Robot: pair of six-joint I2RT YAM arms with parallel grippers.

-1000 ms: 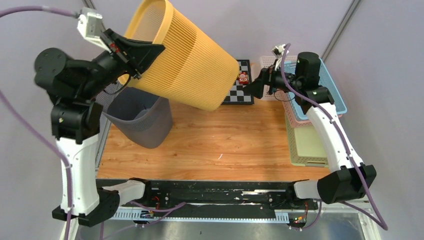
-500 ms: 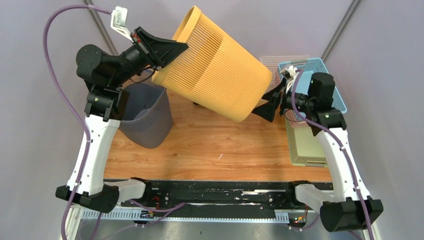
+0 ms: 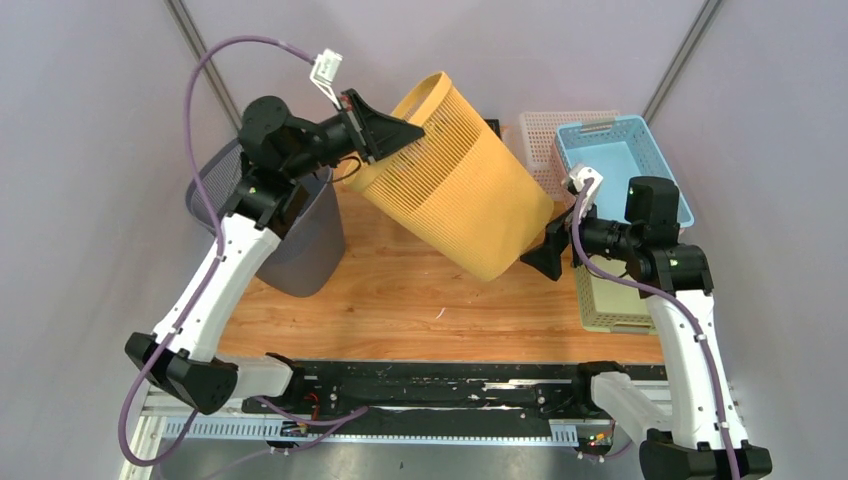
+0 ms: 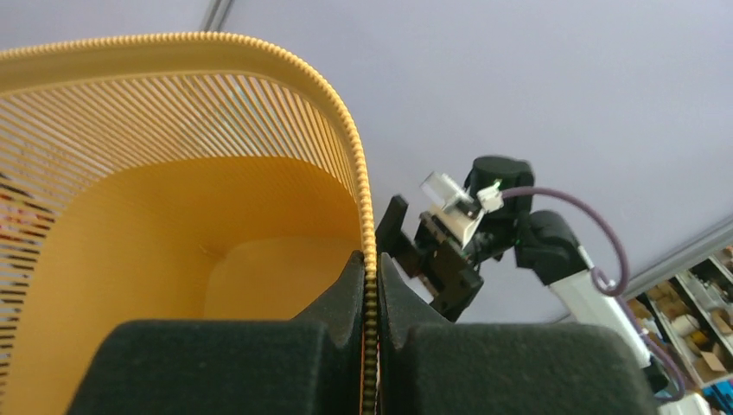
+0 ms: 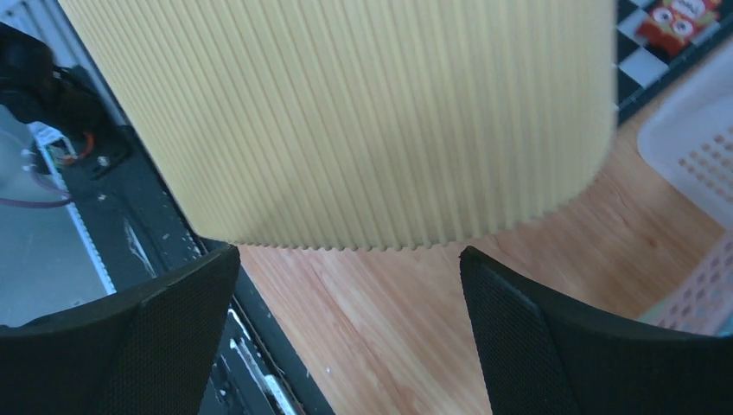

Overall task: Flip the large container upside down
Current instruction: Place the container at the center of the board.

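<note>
top view: the yellow ribbed container (image 3: 460, 195) hangs tilted over the far middle of the counter (image 3: 400, 300), mouth up toward the far left corner, base low toward the right edge. grey bin (image 3: 290, 240) at the left edge, blue basket (image 3: 625, 160) at the far right corner. left wrist: left gripper (image 4: 370, 268) pinches the rim. right wrist: right gripper (image 5: 346, 259) spread wide, just beside the ribbed wall.

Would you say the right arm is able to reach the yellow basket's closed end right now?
Probably yes: the right gripper sits open facing the yellow basket at its lower end, with nothing visible between them.
</note>
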